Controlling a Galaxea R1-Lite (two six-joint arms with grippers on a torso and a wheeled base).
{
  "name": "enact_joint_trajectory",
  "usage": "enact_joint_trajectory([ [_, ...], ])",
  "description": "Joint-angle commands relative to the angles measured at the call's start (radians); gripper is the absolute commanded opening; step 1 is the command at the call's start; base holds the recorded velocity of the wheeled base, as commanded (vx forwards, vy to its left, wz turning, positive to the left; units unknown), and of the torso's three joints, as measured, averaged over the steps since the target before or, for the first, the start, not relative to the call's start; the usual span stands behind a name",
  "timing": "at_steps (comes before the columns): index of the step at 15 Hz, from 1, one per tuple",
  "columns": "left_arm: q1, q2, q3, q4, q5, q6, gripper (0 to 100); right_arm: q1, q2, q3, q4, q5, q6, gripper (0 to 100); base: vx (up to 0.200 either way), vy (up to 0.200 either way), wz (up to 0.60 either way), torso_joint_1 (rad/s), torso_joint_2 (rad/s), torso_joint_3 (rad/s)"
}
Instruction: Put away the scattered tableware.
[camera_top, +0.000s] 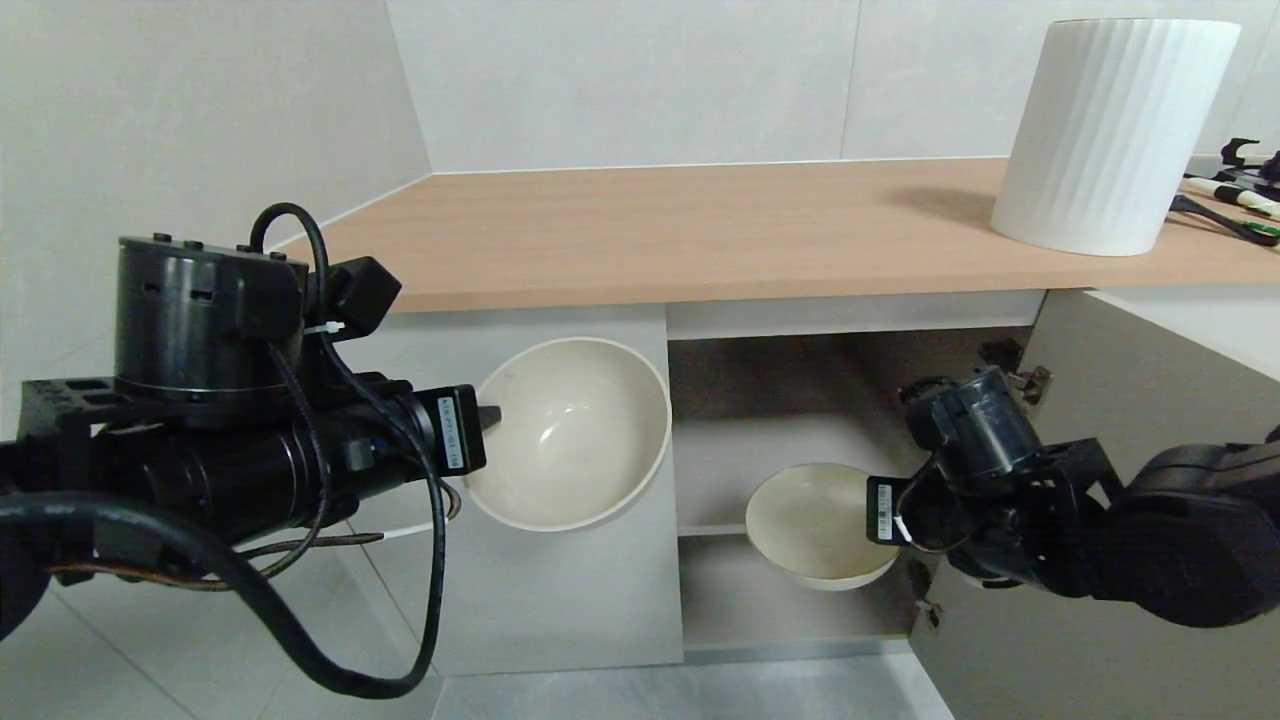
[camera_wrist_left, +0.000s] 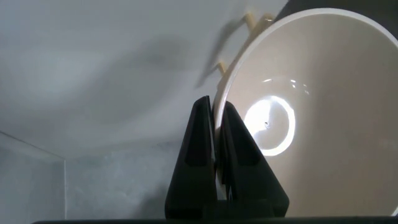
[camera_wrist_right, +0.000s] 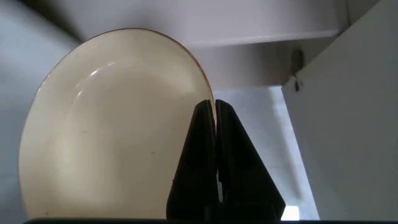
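My left gripper (camera_top: 487, 414) is shut on the rim of a large cream bowl (camera_top: 570, 432), holding it on edge in front of the closed left cabinet door (camera_top: 560, 590). The left wrist view has its fingers (camera_wrist_left: 202, 134) pinching that bowl's (camera_wrist_left: 311, 106) rim. My right gripper (camera_top: 880, 505) is shut on the rim of a smaller cream bowl (camera_top: 815, 520), held tilted at the mouth of the open cabinet (camera_top: 790, 400), just above its inner shelf (camera_top: 710, 530). In the right wrist view the fingers (camera_wrist_right: 203, 134) clamp this bowl's (camera_wrist_right: 112, 118) edge.
A wooden countertop (camera_top: 680, 225) runs above the cabinet, with a tall white ribbed container (camera_top: 1110, 130) at its right and some utensils (camera_top: 1235, 195) behind it. The right cabinet door (camera_top: 1110, 490) stands swung open beside my right arm. Grey floor tiles (camera_top: 690, 695) lie below.
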Motion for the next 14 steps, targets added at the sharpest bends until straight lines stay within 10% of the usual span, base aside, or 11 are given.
enact_joint_trajectory([
  [1, -0.004, -0.008, 0.0, 0.002, 0.0, 0.002, 0, -0.04, 0.147, -0.079, -0.025, -0.001, -0.001, 0, 0.0, 0.0, 0.0, 0.0, 0.0, 0.0],
  [14, -0.069, 0.009, 0.008, 0.051, 0.001, 0.031, 0, -0.221, 0.593, -0.475, -0.108, -0.08, -0.033, 0, 0.0, 0.0, 0.0, 0.0, 0.0, 0.0],
])
